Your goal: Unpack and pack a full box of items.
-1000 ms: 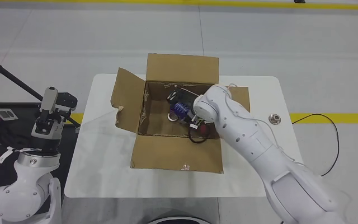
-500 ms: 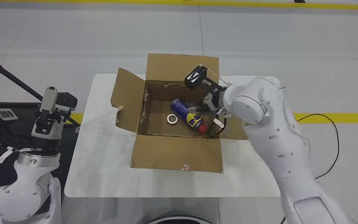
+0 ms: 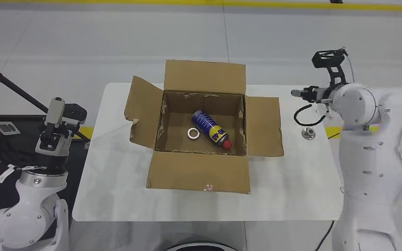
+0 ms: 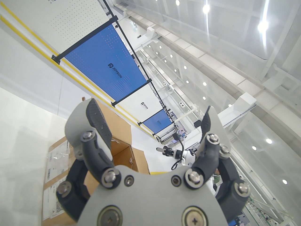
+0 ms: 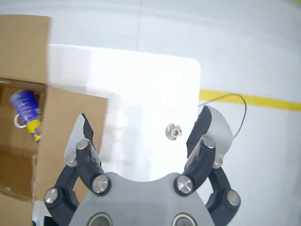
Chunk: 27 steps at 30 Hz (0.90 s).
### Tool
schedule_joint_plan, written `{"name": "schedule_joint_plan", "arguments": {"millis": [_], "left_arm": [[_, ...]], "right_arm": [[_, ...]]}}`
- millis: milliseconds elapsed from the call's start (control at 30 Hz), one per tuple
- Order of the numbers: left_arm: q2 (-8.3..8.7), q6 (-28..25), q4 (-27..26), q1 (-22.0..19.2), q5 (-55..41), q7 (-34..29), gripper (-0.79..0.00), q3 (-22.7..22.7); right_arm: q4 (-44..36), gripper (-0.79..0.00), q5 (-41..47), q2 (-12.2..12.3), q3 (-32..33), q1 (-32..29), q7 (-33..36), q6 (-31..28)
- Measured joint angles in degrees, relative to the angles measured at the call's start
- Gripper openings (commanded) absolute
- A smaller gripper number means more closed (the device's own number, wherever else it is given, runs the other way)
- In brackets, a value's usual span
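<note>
Top view | right claw (image 5: 144,112) lifted out of box (image 3: 201,170) | fingers spread

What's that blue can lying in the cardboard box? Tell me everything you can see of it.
The spray can is a slim cylinder, likely metal, with a blue body, a yellow band toward one end and a red cap. It lies on its side on the floor of the open cardboard box, set diagonally, with the cap end pointing toward the box's near right corner. A small white ring lies right beside its blue body; whether they touch is unclear. Nothing grips it.
</note>
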Motion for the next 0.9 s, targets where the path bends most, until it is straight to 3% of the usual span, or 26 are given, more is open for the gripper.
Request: {"name": "schedule_joint_plan", "arguments": {"millis": [167, 333, 433, 633, 900], "left_arm": [[0.0, 0.0, 0.0, 0.0, 0.0, 0.0, 0.0, 0.0], [0.0, 0.0, 0.0, 0.0, 0.0, 0.0, 0.0, 0.0], [0.0, 0.0, 0.0, 0.0, 0.0, 0.0, 0.0, 0.0], [0.0, 0.0, 0.0, 0.0, 0.0, 0.0, 0.0, 0.0], [0.0, 0.0, 0.0, 0.0, 0.0, 0.0, 0.0, 0.0]], "right_arm": [[18.94, -0.031, -3.87, 0.27, -1.2, 5.5, 0.13, 0.65], [30.68, -0.194, -2.95, 0.69, -0.05, 8.48, -2.29, 1.12], [34.0, -0.197, -2.76, 0.99, 0.28, 8.94, -3.08, 0.54], [37.6, -0.339, -1.13, 1.35, 0.75, 8.7, -5.18, 0.36], [40.91, -0.413, 0.92, 1.41, -0.01, 8.84, -6.92, -0.02]]}}
